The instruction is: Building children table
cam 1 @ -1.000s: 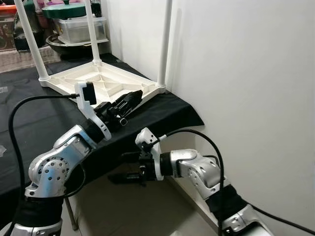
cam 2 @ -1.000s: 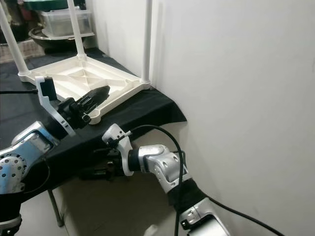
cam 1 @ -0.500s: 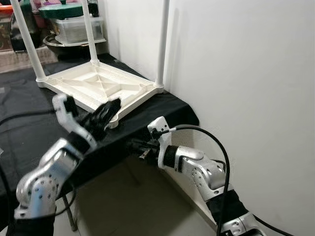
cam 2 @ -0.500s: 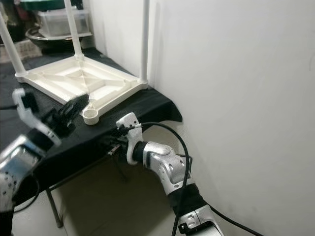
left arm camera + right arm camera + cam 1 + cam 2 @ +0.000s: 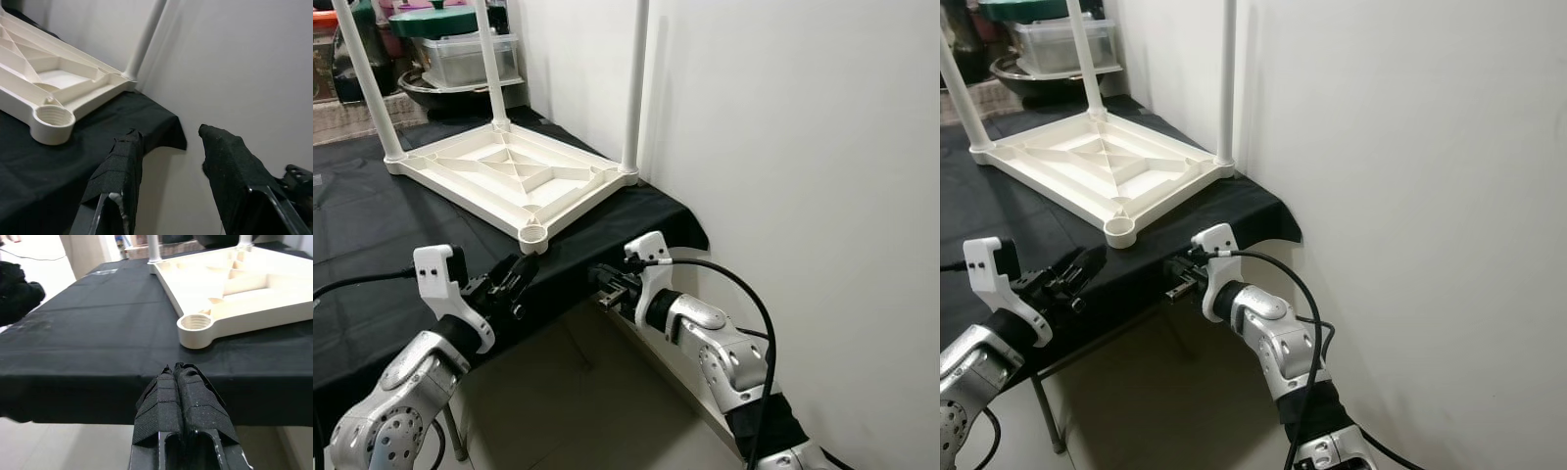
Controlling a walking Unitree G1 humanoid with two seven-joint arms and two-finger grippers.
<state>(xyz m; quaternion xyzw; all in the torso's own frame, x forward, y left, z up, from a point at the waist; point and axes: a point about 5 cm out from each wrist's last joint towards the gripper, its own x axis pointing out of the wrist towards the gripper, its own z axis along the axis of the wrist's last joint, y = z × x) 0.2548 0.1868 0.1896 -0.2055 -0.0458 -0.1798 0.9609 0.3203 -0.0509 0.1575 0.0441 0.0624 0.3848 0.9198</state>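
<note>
Above the black cloth's (image 5: 372, 225) edge, left pincer (image 5: 168, 161) spread, right pincer (image 5: 182, 377) seemingly pressed together, tabletop (image 5: 509, 176) legs cropped.

Upturned white table top (image 5: 509, 176) with three upright legs (image 5: 634, 88) blocking its far corners, the near threaded socket (image 5: 532, 235) open from above, bare black cloth (image 5: 372, 235) free alongside, and a white wall (image 5: 783, 147) closing the right.
</note>
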